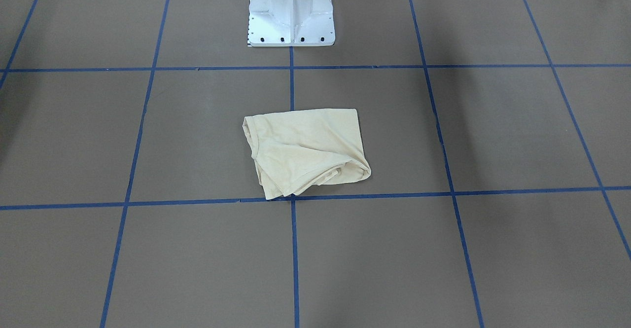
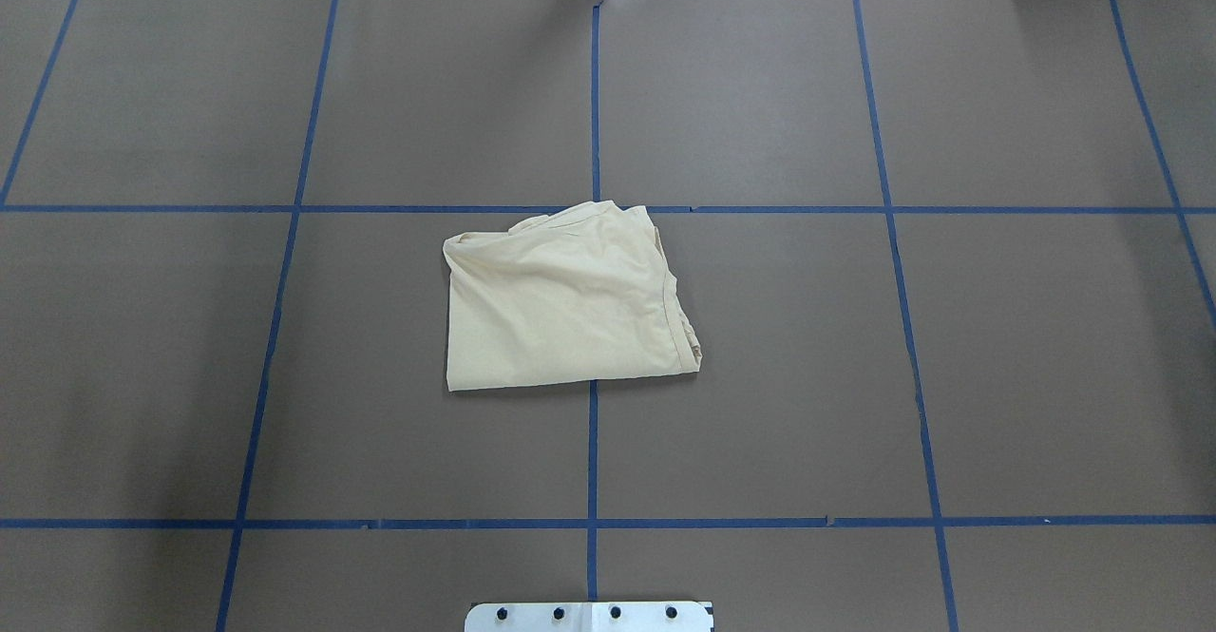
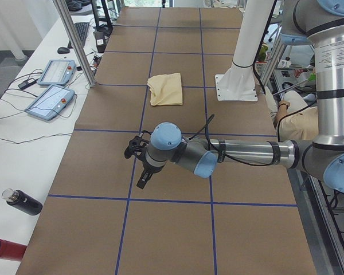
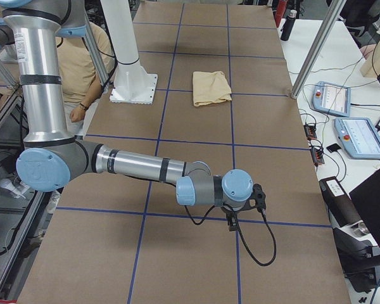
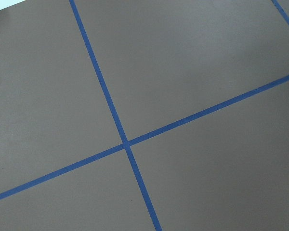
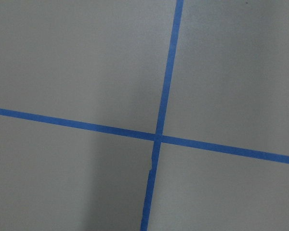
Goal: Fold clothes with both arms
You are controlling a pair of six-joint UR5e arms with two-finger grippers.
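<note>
Folded T-shirt (image 2: 565, 304) lies flat at the middle of the table (image 2: 807, 394), with bare surface open on every side of it. A white pedestal base (image 1: 291, 12) blocks the middle of the robot's edge. A metal post (image 3: 74, 43) stands at the operators' edge. The left arm (image 3: 241, 152) and right arm (image 4: 139, 166) stretch low across the table's two ends.

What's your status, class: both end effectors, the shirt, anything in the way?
Left end effector, right end effector: well away from shirt, open or shut unclear. Shirt folded, lying free. Nothing lies on it.

Cream-yellow T-shirt (image 2: 560, 304); brown, blue-gridded table (image 2: 807, 375)
</note>
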